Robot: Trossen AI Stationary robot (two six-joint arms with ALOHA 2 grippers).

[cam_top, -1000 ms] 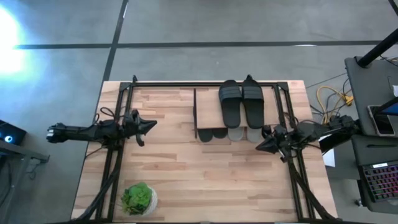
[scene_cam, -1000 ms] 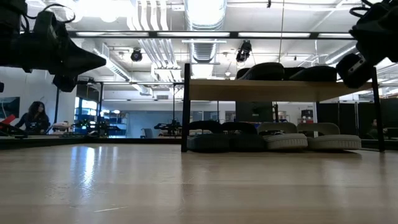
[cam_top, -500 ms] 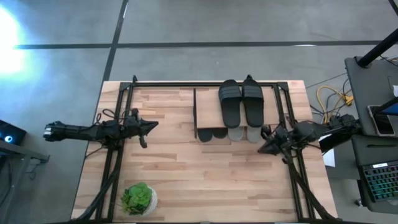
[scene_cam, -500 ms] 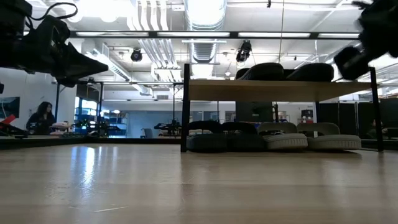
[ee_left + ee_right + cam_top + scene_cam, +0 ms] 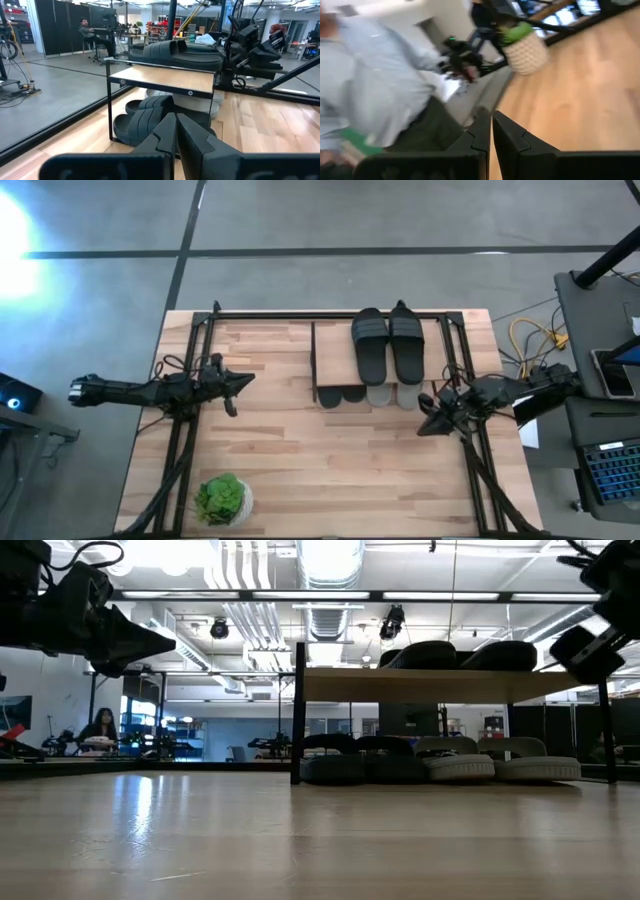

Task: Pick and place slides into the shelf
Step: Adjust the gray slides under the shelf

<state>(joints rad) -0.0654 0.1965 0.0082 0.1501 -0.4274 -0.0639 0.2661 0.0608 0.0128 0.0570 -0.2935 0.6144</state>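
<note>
Three pairs of slides sit in the shelf (image 5: 330,345) already, upper centre of the high view: one black pair (image 5: 388,345) on the top board, a dark pair (image 5: 362,765) and a light grey pair (image 5: 495,765) beneath. We judge the placing done; no sandal lies on the bare surface (image 5: 300,460), so the next move looks like parking both arms. Left pincer (image 5: 243,381), mid-left, pressed together, empty, arm level and pointing at the shelf. Right pincer (image 5: 424,427), right of the shelf, pressed together, empty, held level. Potted plant (image 5: 222,499) lower left, untouched.
</note>
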